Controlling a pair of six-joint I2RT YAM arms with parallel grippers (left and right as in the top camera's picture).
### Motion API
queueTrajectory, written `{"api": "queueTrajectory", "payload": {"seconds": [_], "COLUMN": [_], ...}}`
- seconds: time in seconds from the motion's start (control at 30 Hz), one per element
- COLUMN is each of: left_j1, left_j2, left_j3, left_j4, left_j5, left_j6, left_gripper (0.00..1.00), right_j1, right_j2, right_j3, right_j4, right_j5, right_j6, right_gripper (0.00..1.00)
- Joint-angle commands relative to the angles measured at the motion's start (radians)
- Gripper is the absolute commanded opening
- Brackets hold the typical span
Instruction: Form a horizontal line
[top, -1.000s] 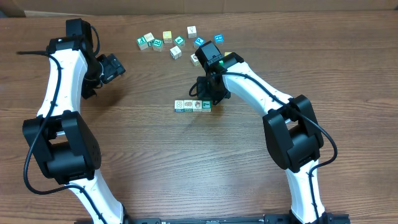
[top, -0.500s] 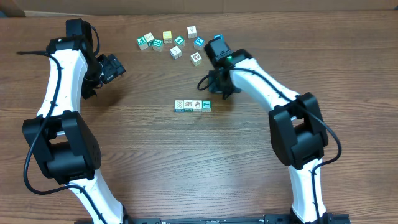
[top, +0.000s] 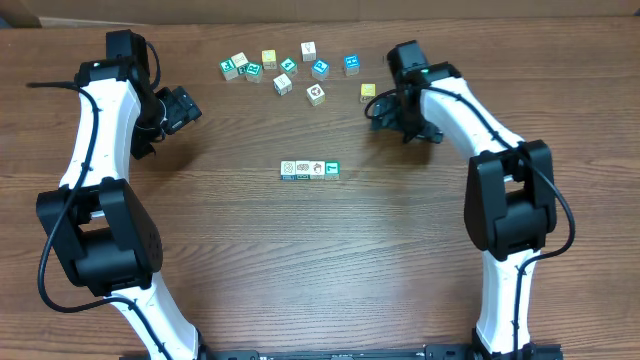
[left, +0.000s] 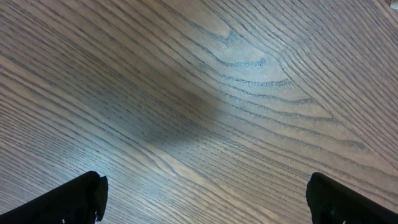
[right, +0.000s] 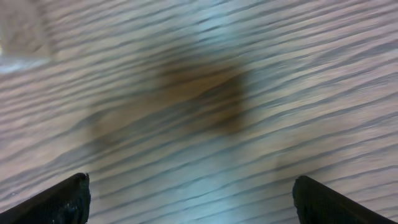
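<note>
The horizontal line (top: 310, 170) is a row of four small cubes lying edge to edge mid-table, three white-faced and a teal one at the right end. My right gripper (top: 403, 124) hangs up and to the right of the row, well apart from it, open and empty. In the right wrist view the right gripper (right: 194, 202) shows two dark fingertips (right: 67, 200) wide apart over blurred bare wood. My left gripper (top: 186, 107) stays at the far left, open. In the left wrist view the left gripper (left: 208, 200) has only wood grain between its tips.
Several loose cubes lie scattered along the back of the table: a yellow one (top: 368, 91) just left of my right gripper, a teal one (top: 351, 64), a white one (top: 316, 94) and others out to the left (top: 240, 65). A pale blur (right: 22, 31) sits at the right wrist view's top left.
My right gripper has opened, leaving the teal cube at the row's right end, and has swung up and to the right, away from the row. The left arm has not moved.
</note>
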Motion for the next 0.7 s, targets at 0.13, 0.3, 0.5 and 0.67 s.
{"api": "queueTrajectory", "payload": {"seconds": [0.13, 0.3, 0.5, 0.67], "left_j1": [0.0, 0.0, 0.0, 0.0], "left_j2": [0.0, 0.0, 0.0, 0.0], "left_j3": [0.021, 0.021, 0.021, 0.021], "left_j4": [-0.002, -0.002, -0.002, -0.002], "left_j5": [-0.006, -0.006, -0.006, -0.006], "left_j6": [0.008, 0.008, 0.008, 0.008], "left_gripper": [1.0, 1.0, 1.0, 1.0], "right_j1": [-0.041, -0.042, -0.042, -0.042], "right_j2": [-0.006, -0.006, -0.006, -0.006], "right_j3": [-0.004, -0.004, -0.004, -0.004], "right_j4": [0.011, 0.011, 0.011, 0.011], "right_j5": [0.011, 0.011, 0.011, 0.011], "right_j6": [0.0, 0.0, 0.0, 0.0], "right_gripper": [1.0, 1.0, 1.0, 1.0]}}
